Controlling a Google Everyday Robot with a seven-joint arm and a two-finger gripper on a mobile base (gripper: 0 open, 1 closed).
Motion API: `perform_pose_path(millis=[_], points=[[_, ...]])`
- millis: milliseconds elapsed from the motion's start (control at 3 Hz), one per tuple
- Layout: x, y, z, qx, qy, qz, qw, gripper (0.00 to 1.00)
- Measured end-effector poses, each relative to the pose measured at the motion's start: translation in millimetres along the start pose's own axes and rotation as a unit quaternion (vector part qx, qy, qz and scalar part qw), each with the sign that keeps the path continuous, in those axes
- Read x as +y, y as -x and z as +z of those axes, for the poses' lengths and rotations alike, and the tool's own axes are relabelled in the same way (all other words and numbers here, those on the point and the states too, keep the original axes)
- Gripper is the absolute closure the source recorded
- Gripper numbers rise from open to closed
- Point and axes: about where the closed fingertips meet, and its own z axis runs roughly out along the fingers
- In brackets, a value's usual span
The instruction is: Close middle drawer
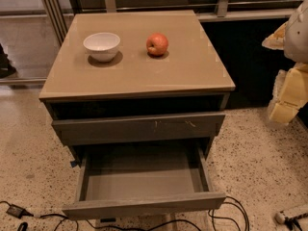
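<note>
Gripper: the gripper [289,96] hangs out past the worktop's [192,66] right edge, beside its front-right corner and well apart from the cabinet. It is open, and it holds nothing visible.
Middle drawer: the middle drawer [144,207] is pulled far out beneath the worktop's front edge, its grey box showing bare.
Bearing: the drawer front lies to the camera's left of the gripper and lower.
Long axis: the plain front runs parallel to the worktop's front edge, so the closing push likely goes square to it, toward the back edge.
Arm: there is only one arm, on the right-edge side.
Above: the scratched drawer [139,127] stands slightly out.
Worktop: a bowl [101,45] and an apple [157,44] sit nearer the back edge.
</note>
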Motion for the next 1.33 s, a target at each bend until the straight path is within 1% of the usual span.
perform_pose_path(millis=[333,667,1000,1333], points=[[0,0,0,0.0,0.0,0.0,1.0,0.0],[7,1,3,-0.004,-0.004,-0.012,0.9999,0.0],[22,-1,34,-0.039,0.02,-0.017,0.9989,0.02],[35,-3,62,-0.078,0.037,-0.017,0.9962,0.25]])
